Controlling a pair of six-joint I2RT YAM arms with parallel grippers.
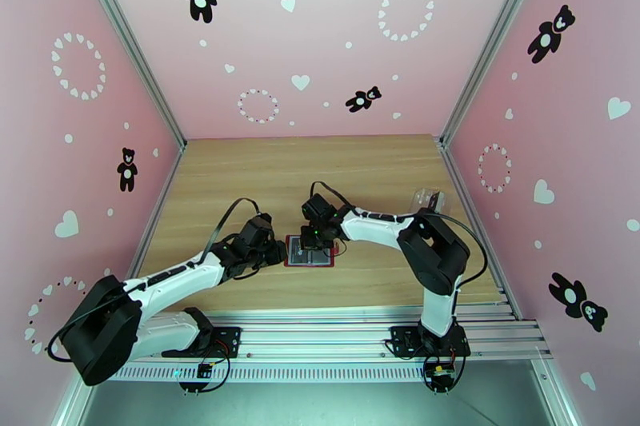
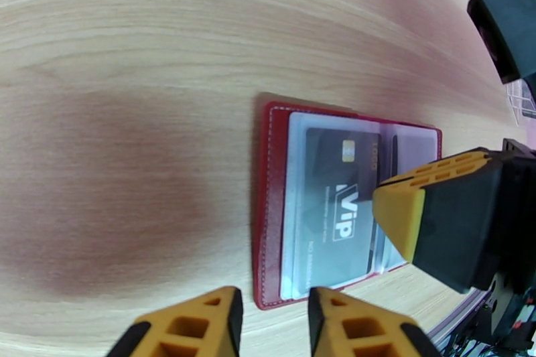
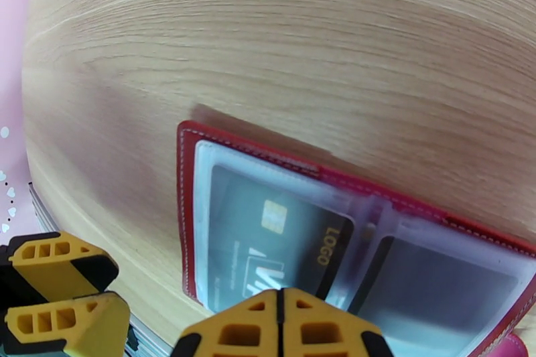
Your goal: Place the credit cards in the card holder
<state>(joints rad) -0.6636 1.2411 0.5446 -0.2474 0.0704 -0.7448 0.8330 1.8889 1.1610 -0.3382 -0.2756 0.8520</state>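
On the bench [image 1: 384, 164] the red holder [image 2: 268, 204] lay open, a dark card [image 2: 335, 204] reading "VIP" and "LOGO" in its clear sleeve, a second card [image 3: 429, 278] beside. We saw right jaws closed over it, left jaws slightly apart at its edge.

The card holder [image 2: 270, 218] is red, with pale stitching along its edge and cloudy, pale grey see-through sleeves inside. The credit card [image 2: 331, 197] in one sleeve is dark grey to black, with a gold chip, white "VIP" lettering and gold "LOGO" print. A second dark card [image 3: 435, 284] shows grey through the next sleeve. The surface [image 2: 167, 50] is light wood with fine grain lines. The left hand [image 2: 275, 315] and right hand [image 3: 280, 311] have orange-yellow fingers on black bodies. The walls [image 1: 304, 36] are pink, patterned with white hearts, rings of hearts, dots and black teddy bears.
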